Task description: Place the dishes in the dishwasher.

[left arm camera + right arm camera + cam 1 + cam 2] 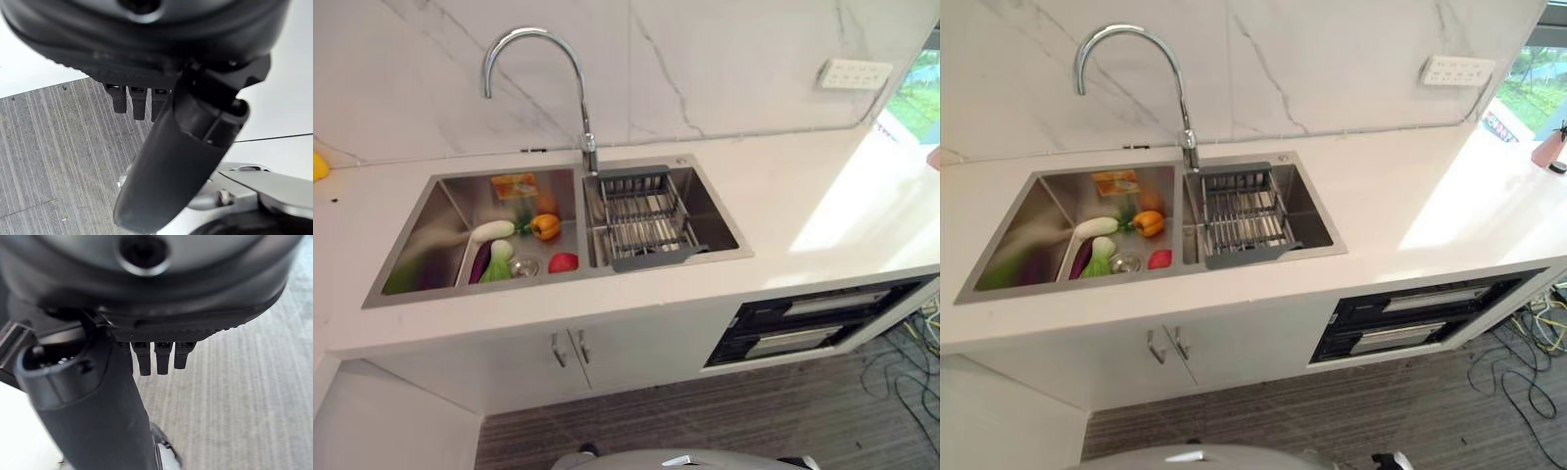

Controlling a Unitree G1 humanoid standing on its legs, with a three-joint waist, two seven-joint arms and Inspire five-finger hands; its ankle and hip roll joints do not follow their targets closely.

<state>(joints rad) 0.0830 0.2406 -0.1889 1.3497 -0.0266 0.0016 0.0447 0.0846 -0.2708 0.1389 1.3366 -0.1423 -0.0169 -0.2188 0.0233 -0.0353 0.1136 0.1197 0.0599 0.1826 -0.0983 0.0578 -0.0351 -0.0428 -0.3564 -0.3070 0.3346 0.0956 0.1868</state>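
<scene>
A grey wire dish rack [641, 220] sits in the right basin of the steel double sink [411, 294], its bars bare. Under the counter to the right, the dishwasher [813, 323] shows a dark closed front with two drawers. My left hand [181, 161] hangs over the striped floor with straight fingers [138, 103] and holds nothing. My right hand [93, 416] also hangs over the floor, its fingers [159, 360] straight and empty.
The left basin holds vegetables: a white radish [491, 231], a yellow pepper [546, 227], an eggplant [480, 262] and a red piece [563, 262]. A tall faucet [533, 59] rises behind the sink. Cupboard doors [570, 348] are below. A pink bottle [1549, 149] stands far right.
</scene>
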